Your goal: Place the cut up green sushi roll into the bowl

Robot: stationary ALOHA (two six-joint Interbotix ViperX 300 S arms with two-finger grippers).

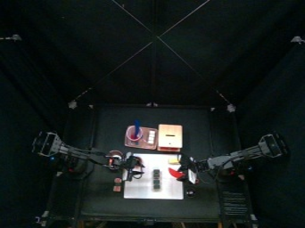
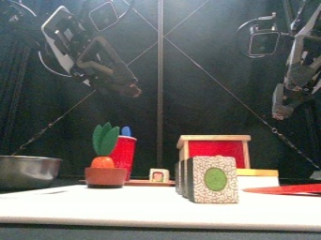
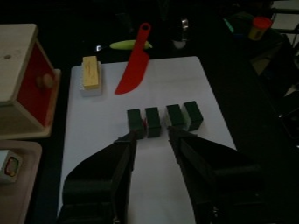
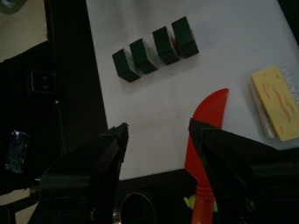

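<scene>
Jaws of my left pincer [image 3: 153, 150] stand apart (nothing between them), just short of the cut up green sushi roll [image 3: 163, 122], which lies on the white mat [image 3: 216, 96]. Farther off lies the red knife [image 3: 133, 64]; my right pincer [image 4: 160, 144] gapes above it.

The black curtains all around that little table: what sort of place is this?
Probably a robot test pen with a toy kitchen: black curtains enclose a small table holding cut green sushi roll, a red knife and a bowl.

Bowl [image 2: 25, 170] cut by frame edge
</scene>
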